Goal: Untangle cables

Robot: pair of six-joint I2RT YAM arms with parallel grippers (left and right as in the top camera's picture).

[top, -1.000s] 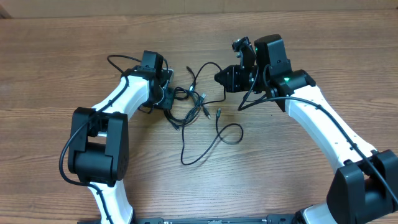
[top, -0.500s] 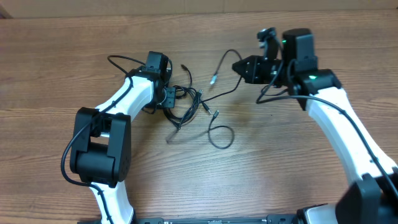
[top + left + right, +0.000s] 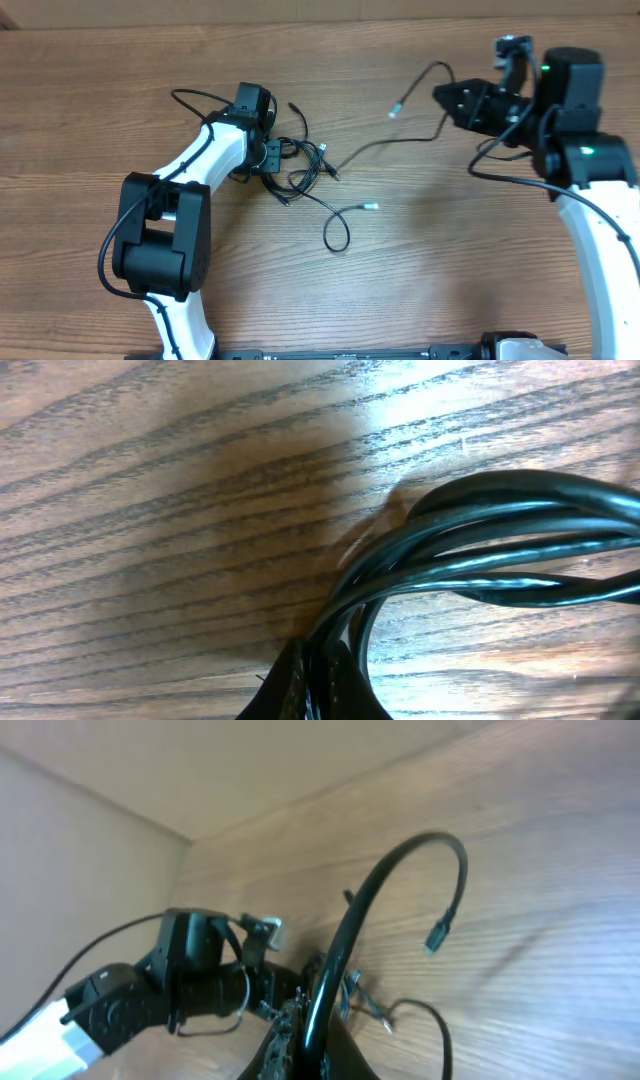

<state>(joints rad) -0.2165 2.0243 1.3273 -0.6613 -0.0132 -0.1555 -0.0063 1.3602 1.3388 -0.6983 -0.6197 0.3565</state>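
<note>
Your left gripper (image 3: 270, 157) is shut tight on the cables (image 3: 303, 165). It sits low by the table (image 3: 120, 60), at the left side of the tangle, with its tips right in the bunch. In the left wrist view you see its fingertips (image 3: 312, 678) at the bottom edge. They pinch several shiny black strands (image 3: 480, 535) that curve away to the right, close over the wood.

Your right gripper (image 3: 440, 95) is shut too, and it holds the long cable (image 3: 385, 143). It is well apart from the tangle, far off to the right, and it looks lifted up from the table. From its tips the long cable runs down and left in a soft curve, all the way back into the tangle. The short end bends up over the gripper and hangs down with a small plug (image 3: 393, 113) at its tip. In the right wrist view you see that same end as a black arch (image 3: 395, 860) with the plug (image 3: 437, 935) dangling in the air. Behind it you see the left arm (image 3: 190, 980) next to the tangle.

One loose cable (image 3: 324, 233) comes out of the tangle toward you. It makes a small loop on the table and ends in a silvery plug (image 3: 370, 206). Neither gripper touches it.

One more thin end (image 3: 298, 112) pokes out of the tangle toward the back of the table.
</note>
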